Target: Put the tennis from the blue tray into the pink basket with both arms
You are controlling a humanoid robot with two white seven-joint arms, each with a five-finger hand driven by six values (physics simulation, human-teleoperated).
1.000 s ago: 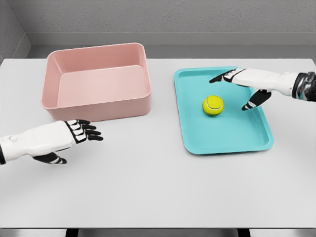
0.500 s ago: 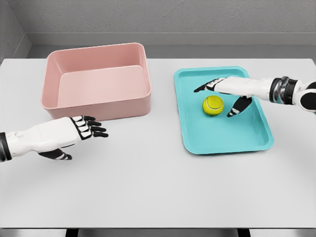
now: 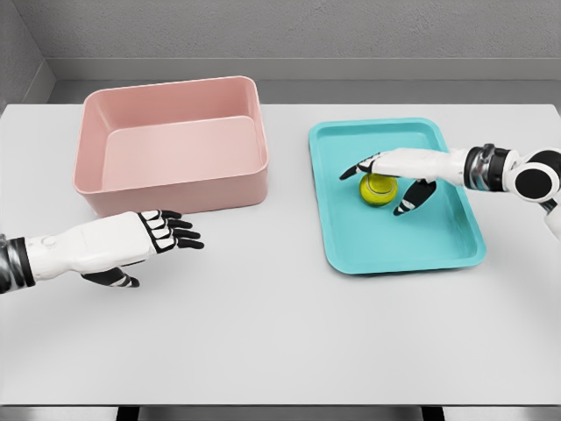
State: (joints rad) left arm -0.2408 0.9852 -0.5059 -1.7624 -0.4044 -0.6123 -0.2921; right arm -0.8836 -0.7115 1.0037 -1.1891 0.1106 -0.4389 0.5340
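Note:
A yellow-green tennis ball (image 3: 377,191) lies in the middle of the blue tray (image 3: 412,246) on the right of the table. My right hand (image 3: 386,180) hangs directly over the ball, fingers spread around it, thumb at the ball's right side; the palm hides the ball's top. The fingers are not closed on the ball. The pink basket (image 3: 171,145) stands empty at the back left. My left hand (image 3: 171,232) hovers open over the table in front of the basket's near wall, fingers pointing right.
The white table (image 3: 280,333) carries only the basket and the tray. A gap of bare table separates the basket's right wall from the tray's left rim.
My right hand has moved left and down from the tray's back right until it covers the ball. The left hand has drifted to the right along the table.

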